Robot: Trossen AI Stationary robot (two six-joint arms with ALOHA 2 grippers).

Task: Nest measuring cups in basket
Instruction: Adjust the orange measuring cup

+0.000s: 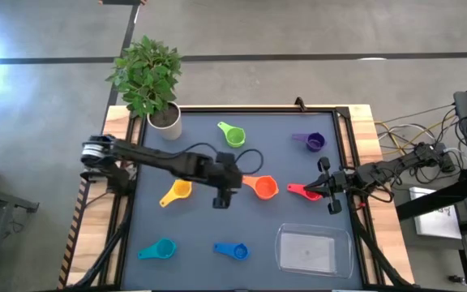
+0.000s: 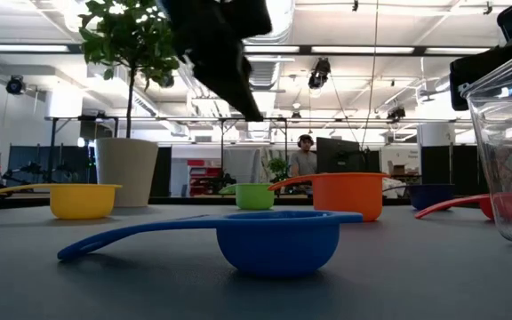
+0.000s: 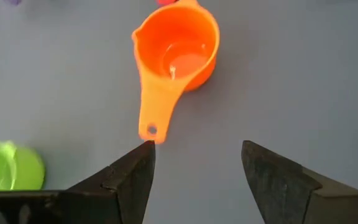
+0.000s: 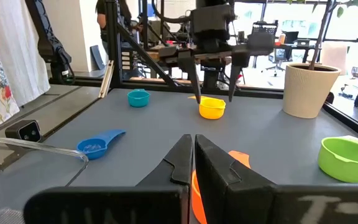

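Seven cups lie apart on the grey mat: green, purple, yellow, orange, red, teal and blue. The clear basket stands at the near right with no cup in it. My left gripper hangs open above the mat, just short of the orange cup's handle end. My right gripper is shut and hangs well above the red cup's bowl, at the mat's right side. My right gripper's shut fingers reach from the table's right over the red cup's bowl; the fingers do not touch it.
A white plant pot with a leafy plant stands at the mat's far left corner. A black frame borders the mat. A person sits in the room beyond. There is open mat between the blue cup and the basket.
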